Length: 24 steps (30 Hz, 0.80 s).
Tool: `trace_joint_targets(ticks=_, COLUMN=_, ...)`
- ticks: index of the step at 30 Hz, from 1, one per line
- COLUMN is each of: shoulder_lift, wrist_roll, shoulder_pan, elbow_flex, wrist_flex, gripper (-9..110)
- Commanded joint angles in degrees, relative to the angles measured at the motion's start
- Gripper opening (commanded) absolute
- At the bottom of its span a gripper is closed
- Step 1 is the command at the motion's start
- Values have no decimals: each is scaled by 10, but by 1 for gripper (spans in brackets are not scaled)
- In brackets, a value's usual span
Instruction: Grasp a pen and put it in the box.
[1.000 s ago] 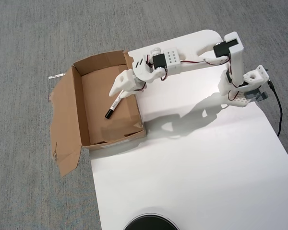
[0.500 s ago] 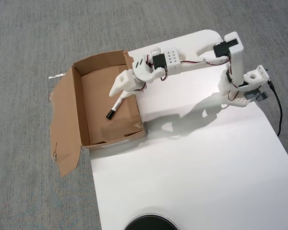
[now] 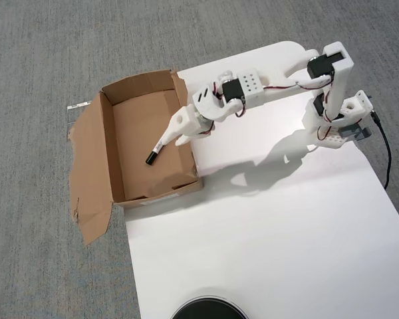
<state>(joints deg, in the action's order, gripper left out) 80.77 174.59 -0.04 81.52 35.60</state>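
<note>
Viewing the scene from overhead, I am judging the task as nearly complete. The slim white marker pen with the black cap (image 3: 156,149) is lying diagonally inside the shallow brown cardboard box with ragged flaps (image 3: 110,149), cap end pointing toward the lower left, near the box's right wall. The white two-finger gripper (image 3: 175,133) is hanging over that right wall, with its fingertips at or just above the pen's upper end. I cannot tell from this view whether the jaws are parted or closed, nor whether they are gripping the barrel or only overlapping it. In my judgement, the transport step is done. Remaining work: confirming that the pen is released and resting free on the box floor, then lifting the arm clear over the white tabletop (image 3: 266,232).
</note>
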Motion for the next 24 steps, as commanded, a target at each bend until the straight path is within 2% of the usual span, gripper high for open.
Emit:
trace_joint_targets(ticks=1, shoulder_lift=84, wrist_roll=-4, shoulder_pan=-8, elbow_flex=37, wrist_flex=1, gripper=6)
trace_joint_targets(ticks=4, shoulder_lift=128, wrist_roll=-4, shoulder_pan=-8, elbow_flex=71, wrist_flex=1, gripper=0)
trace_joint_targets(ticks=15, shoulder_lift=310, wrist_roll=-5, shoulder_pan=-8, elbow_flex=207, wrist_flex=24, gripper=0)
trace_joint_targets(ticks=24, shoulder_lift=489, wrist_roll=-5, shoulder_pan=-31, elbow_flex=249, wrist_flex=287, gripper=0)
